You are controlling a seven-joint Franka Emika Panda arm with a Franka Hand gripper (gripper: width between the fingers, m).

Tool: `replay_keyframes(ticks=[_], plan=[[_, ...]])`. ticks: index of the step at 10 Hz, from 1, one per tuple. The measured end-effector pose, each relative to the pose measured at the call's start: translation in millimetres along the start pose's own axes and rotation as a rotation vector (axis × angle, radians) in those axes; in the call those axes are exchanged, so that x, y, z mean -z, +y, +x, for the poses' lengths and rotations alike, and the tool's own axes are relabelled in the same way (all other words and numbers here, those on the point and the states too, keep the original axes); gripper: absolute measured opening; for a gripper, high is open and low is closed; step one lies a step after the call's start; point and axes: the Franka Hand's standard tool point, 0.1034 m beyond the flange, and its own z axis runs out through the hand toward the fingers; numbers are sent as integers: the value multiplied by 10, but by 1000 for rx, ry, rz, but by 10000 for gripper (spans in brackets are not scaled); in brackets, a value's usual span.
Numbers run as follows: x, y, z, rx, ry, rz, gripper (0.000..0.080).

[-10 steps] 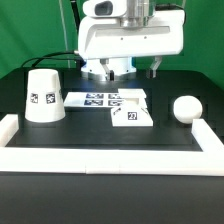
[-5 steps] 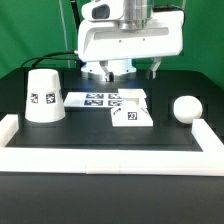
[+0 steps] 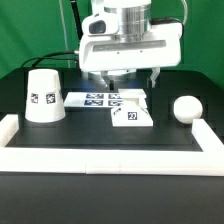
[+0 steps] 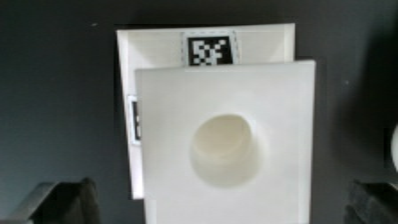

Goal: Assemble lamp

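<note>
The flat square lamp base [image 3: 131, 114] lies at the table's middle, partly over the marker board [image 3: 95, 98]. The tapered shade [image 3: 43, 95] stands mouth down at the exterior view's left. The round bulb [image 3: 186, 107] lies at the exterior view's right. My gripper [image 3: 130, 76] hangs open and empty above the base and touches nothing. In the wrist view the base [image 4: 222, 120] with its oval socket fills the middle. One dark fingertip [image 4: 63, 200] shows on each side of it, well apart. A tag on the base's lower plate shows beyond the socket.
A low white wall [image 3: 100, 155] runs along the table's near edge and up both sides. Black cables hang behind the arm at the back.
The arm has come down a little. The gripper stays open, and the lamp parts have not moved.
</note>
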Motion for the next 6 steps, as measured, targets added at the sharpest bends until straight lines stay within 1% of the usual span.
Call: replay_keyframes(ticks=[2,3,6], plan=[[-79,-22,-15,6,-6,-2,700],[-89,-28,-19,7,-8,-2,700],[-164,-6,-35,17,-13,-3,700]])
